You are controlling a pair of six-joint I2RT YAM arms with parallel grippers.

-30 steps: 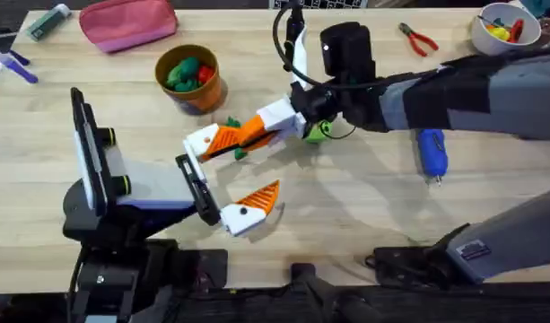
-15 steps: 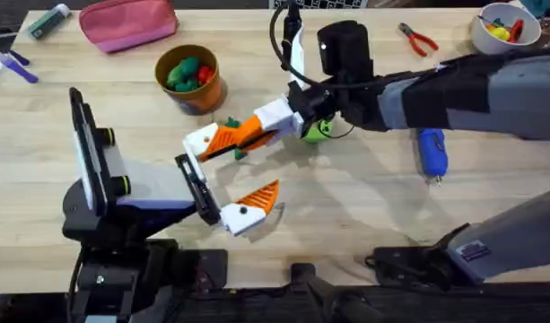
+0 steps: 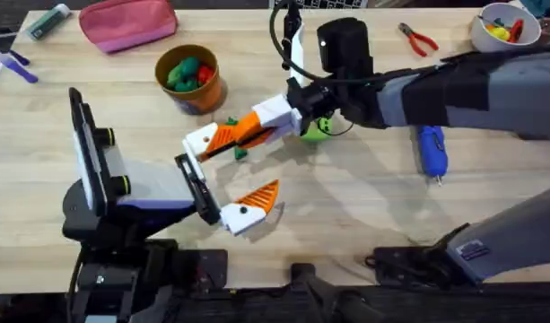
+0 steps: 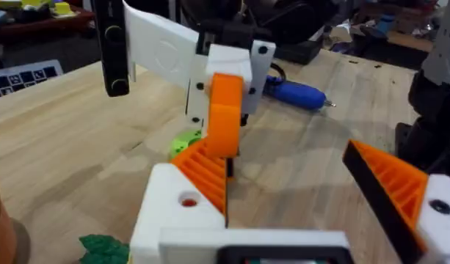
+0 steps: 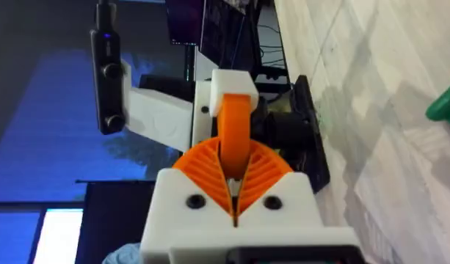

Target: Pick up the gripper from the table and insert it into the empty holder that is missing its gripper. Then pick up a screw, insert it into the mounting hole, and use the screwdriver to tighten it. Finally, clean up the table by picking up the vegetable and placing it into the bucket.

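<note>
Gripper [image 3: 228,137], the orange ribbed wedge, lies off the table at mid-table, bridging the two arms: its left end meets the holder [image 3: 203,142], the white finger mount on the far side of the left gripper [image 3: 243,170], while the right gripper [image 5: 236,172], reaching in from the right, has its ribbed pads pinched tight on the other end. The left gripper's fingers stand well apart; its near finger carries its own orange pad and grips nothing.

By my reading, the step in hand is the insertion. The wedge looks lined up with the mount and at least partly seated, though whether it is fully home cannot be told. Its long axis runs from near-left to far-right, in line with the holder's finger, with the butt end at the mount and the free end pointing right toward the right arm's wrist.

The next move likely calls for a straight push along that axis, toward the left, with no twist that would cock the piece in its slot. After that the pads can open and back away to the right. The reddish mounting hole [image 4: 188,199] on the mount's face would then take a screw, and the blue screwdriver [image 3: 432,151] lies to the right, close beside the right arm's forearm
</note>
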